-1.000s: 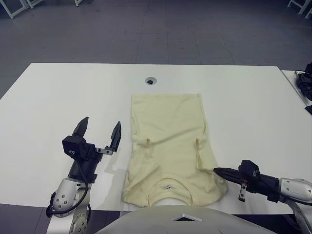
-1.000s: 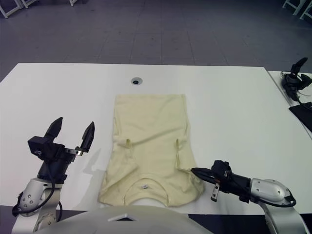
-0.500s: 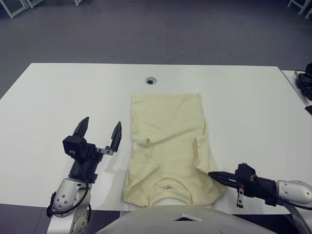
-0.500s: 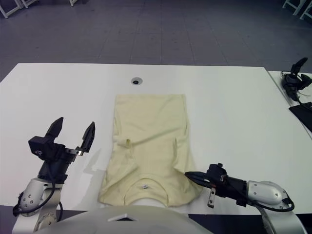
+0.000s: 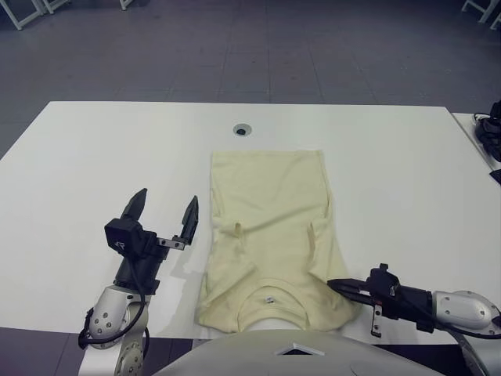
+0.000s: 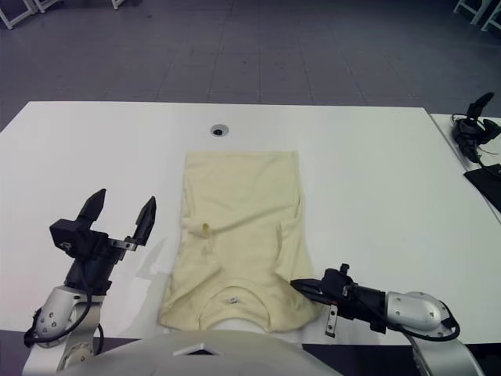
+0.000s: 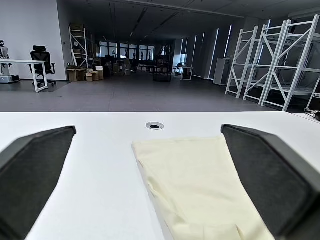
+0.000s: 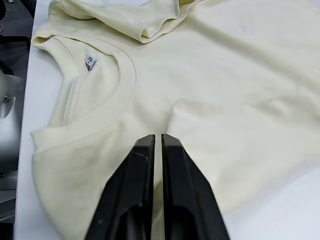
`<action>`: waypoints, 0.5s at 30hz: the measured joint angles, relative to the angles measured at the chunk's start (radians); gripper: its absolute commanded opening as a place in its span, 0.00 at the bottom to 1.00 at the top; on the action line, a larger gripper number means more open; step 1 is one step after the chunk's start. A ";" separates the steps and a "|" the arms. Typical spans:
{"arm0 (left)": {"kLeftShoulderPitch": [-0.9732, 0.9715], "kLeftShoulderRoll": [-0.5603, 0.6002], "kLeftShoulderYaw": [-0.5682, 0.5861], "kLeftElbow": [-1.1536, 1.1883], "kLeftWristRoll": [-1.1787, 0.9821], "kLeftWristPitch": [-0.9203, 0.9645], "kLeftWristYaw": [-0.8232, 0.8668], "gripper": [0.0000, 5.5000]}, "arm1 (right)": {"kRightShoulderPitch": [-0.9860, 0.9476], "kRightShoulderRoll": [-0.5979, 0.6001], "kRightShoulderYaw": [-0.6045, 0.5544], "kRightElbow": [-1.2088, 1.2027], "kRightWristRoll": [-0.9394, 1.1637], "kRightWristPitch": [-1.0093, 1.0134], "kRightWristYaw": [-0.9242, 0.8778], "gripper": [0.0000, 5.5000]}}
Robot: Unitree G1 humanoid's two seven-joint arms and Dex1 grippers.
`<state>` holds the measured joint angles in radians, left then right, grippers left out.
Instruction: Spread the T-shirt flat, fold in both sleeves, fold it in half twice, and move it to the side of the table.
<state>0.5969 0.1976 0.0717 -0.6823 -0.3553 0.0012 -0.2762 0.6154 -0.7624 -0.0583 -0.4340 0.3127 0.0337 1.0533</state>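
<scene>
A pale yellow T-shirt [image 5: 270, 227] lies on the white table [image 5: 102, 157], both sleeves folded inward and its collar [image 8: 100, 80] toward me. My right gripper [image 5: 333, 283] is low at the shirt's near right shoulder corner. Its fingers are shut side by side, their tips resting on the fabric [image 8: 157, 137], and a strip of cloth shows between them. My left gripper [image 5: 167, 197] hovers open just left of the shirt's left edge, holding nothing. The left wrist view looks along the shirt [image 7: 195, 180] between its two wide-apart fingers [image 7: 270, 170].
A round cable hole [image 5: 242, 129] sits in the table just beyond the shirt's hem. Black items [image 5: 491, 133] lie on a neighbouring surface at the far right. Bare tabletop stretches to both sides of the shirt.
My right gripper has slid left along the table's near edge onto the shirt's near right corner, and the folded right sleeve shifted slightly. The left gripper has barely moved.
</scene>
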 measured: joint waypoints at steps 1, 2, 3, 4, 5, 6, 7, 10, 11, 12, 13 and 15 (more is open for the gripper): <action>0.000 0.000 0.000 0.000 0.000 0.000 0.000 0.98 | 0.005 0.000 -0.001 -0.007 0.018 0.006 0.008 0.18; 0.000 0.000 0.000 0.000 0.000 0.000 0.000 0.98 | 0.012 -0.001 -0.003 -0.017 0.042 0.011 0.019 0.23; 0.001 0.000 0.000 0.000 0.000 0.000 0.000 0.98 | 0.015 -0.001 -0.005 -0.026 0.062 0.012 0.032 0.24; 0.001 0.000 0.000 0.000 0.000 0.000 0.000 0.98 | 0.016 -0.002 -0.008 -0.030 0.074 0.015 0.034 0.28; 0.002 0.000 0.000 0.000 0.001 0.000 0.000 0.98 | 0.016 -0.001 -0.014 -0.037 0.103 0.027 0.035 0.31; 0.002 0.000 0.000 0.000 0.001 0.000 0.000 0.98 | 0.015 -0.001 -0.024 -0.047 0.126 0.036 0.036 0.34; 0.002 0.000 0.000 0.000 0.002 0.000 0.000 0.98 | 0.016 -0.001 -0.032 -0.057 0.150 0.045 0.040 0.35; -0.001 0.006 0.000 0.000 0.012 -0.001 -0.006 0.98 | 0.023 0.001 -0.055 -0.083 0.195 0.049 0.050 0.44; -0.003 0.017 0.004 0.000 0.019 -0.003 -0.013 0.98 | 0.018 0.007 -0.074 -0.089 0.211 0.048 0.040 0.47; -0.007 0.026 0.018 -0.001 0.023 -0.005 -0.020 0.98 | -0.003 0.022 -0.101 -0.087 0.230 0.047 0.016 0.51; -0.015 0.045 0.040 -0.002 0.040 -0.012 -0.024 0.98 | -0.045 0.046 -0.134 -0.077 0.242 0.036 -0.025 0.53; -0.051 0.129 0.121 0.001 0.144 -0.054 -0.039 0.98 | -0.180 0.111 -0.216 -0.014 0.259 -0.002 -0.144 0.59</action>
<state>0.5458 0.3264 0.1925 -0.6816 -0.2113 -0.0532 -0.3155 0.4351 -0.6511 -0.2739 -0.4484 0.5715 0.0315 0.9094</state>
